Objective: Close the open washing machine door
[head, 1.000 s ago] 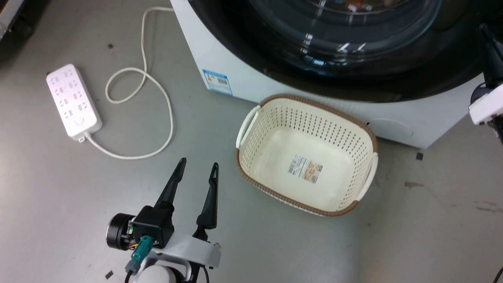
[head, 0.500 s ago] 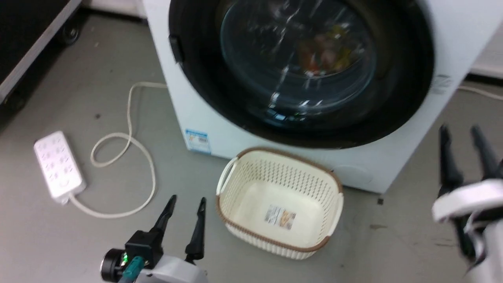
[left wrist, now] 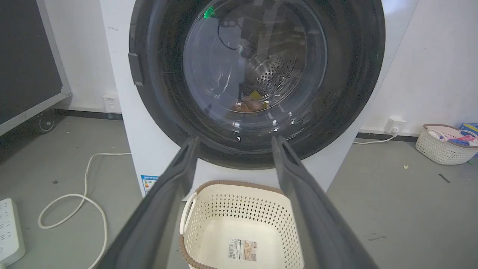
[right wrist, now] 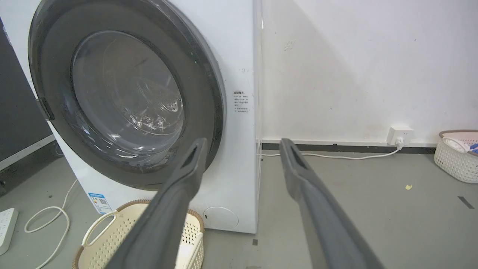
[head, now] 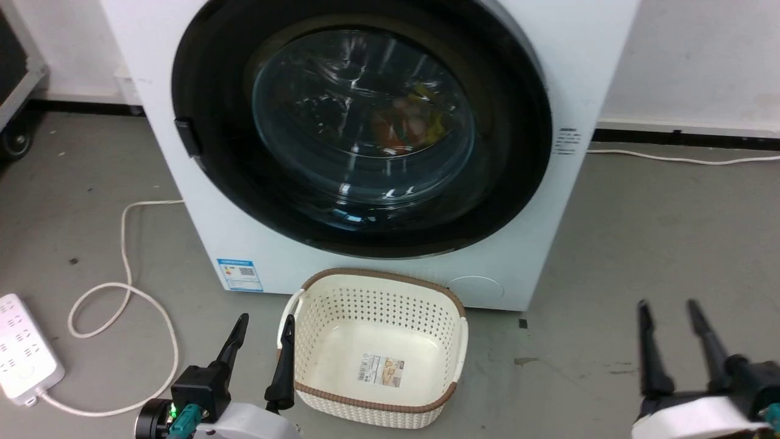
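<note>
One washing machine [head: 274, 262], grey floor [head: 640, 244], white wall [head: 688, 55].

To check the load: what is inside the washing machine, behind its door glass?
Through the washing machine door, a heap of red, yellow and green items lies in the perforated steel drum. Reflections hide what they are.

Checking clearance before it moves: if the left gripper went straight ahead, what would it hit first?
Probably the washing machine door, low on its black rim: the left gripper points there, above the basket. Depth is unclear, so the machine's white front just below is possible.
</note>
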You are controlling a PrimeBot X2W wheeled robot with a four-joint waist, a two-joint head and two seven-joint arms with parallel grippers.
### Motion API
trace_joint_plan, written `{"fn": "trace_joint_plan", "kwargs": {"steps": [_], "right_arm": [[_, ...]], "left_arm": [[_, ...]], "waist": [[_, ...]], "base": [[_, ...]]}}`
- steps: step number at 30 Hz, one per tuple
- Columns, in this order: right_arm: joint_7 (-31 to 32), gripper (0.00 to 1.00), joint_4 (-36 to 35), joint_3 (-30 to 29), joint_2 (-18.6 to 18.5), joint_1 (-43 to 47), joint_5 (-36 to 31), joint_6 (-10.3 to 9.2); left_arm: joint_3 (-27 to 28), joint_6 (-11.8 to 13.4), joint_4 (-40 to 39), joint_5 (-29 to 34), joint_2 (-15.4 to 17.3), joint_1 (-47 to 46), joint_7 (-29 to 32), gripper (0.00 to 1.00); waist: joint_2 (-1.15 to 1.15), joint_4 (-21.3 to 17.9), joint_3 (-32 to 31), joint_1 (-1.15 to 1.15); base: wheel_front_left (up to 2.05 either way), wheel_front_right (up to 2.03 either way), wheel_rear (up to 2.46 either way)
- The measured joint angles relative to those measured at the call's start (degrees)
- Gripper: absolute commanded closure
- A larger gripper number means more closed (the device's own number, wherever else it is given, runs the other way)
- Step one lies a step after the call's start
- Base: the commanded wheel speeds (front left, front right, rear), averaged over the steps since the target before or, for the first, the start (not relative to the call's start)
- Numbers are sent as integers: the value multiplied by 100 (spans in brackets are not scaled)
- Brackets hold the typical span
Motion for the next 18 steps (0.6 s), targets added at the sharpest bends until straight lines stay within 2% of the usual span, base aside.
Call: {"fn": "trace_joint_plan", "kwargs": {"steps": [6, 14, 15, 18], "right_arm": [[0, 0, -1, 225, 15, 177, 69, 1], [0, 0, -4, 280, 15, 176, 103, 0], [4, 100, -2, 282, 15, 173, 102, 1], [7, 100, -1, 281, 15, 170, 102, 1]], "left_arm": [[69, -16, -26, -51, -3, -1, 0, 0], [115, 82, -13, -75, -3, 59, 0, 0], [114, 84, -4, -81, -3, 62, 9, 100], [107, 84, -5, -83, -5, 61, 9, 100]], "waist": [[0, -141, -37, 0], [0, -67, -21, 1], [0, -58, -18, 1], [0, -57, -17, 1]], "base": [[0, 0, 0], [0, 0, 0], [0, 0, 0], [0, 0, 0]]}}
